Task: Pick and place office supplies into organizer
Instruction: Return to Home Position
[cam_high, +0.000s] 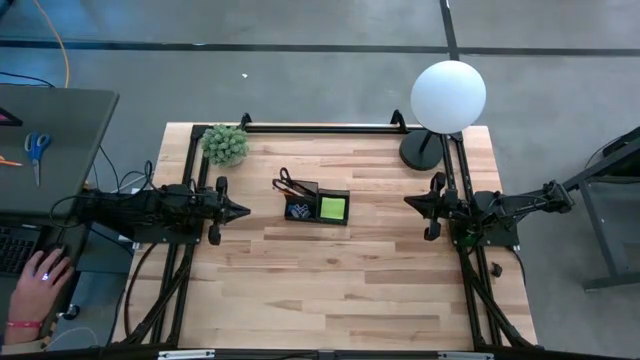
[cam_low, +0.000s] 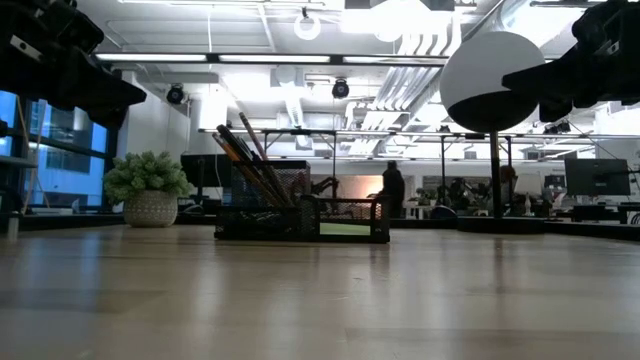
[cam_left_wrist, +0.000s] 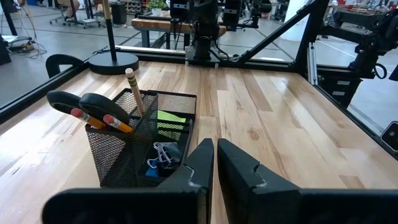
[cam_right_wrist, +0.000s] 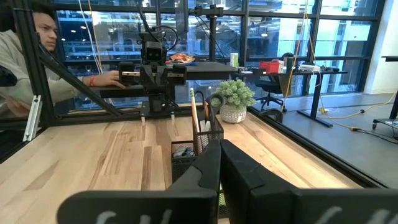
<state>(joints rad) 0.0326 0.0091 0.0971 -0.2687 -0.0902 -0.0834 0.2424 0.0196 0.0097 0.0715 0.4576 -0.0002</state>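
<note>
The right gripper (cam_right_wrist: 221, 152) hides the organizer's (cam_right_wrist: 198, 140) right end; far left, a person's hand (cam_high: 42, 283) shows, the rest cut off.

Robotics lab in an office – desks (cam_right_wrist: 309, 70), ceiling pipes (cam_low: 428, 70).

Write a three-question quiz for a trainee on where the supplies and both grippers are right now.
1. Multiple choice: where is the lime-green sticky-note pad?
A) loose on the table
B) inside the organizer
C) beside the plant

2. True or false: the left gripper and the right gripper are both shut on nothing, one on each side of the organizer and apart from it.

3. Fill the gap: the black-handled scissors stand in the organizer's ____ compartment.

Key
1. B
2. True
3. taller
</note>
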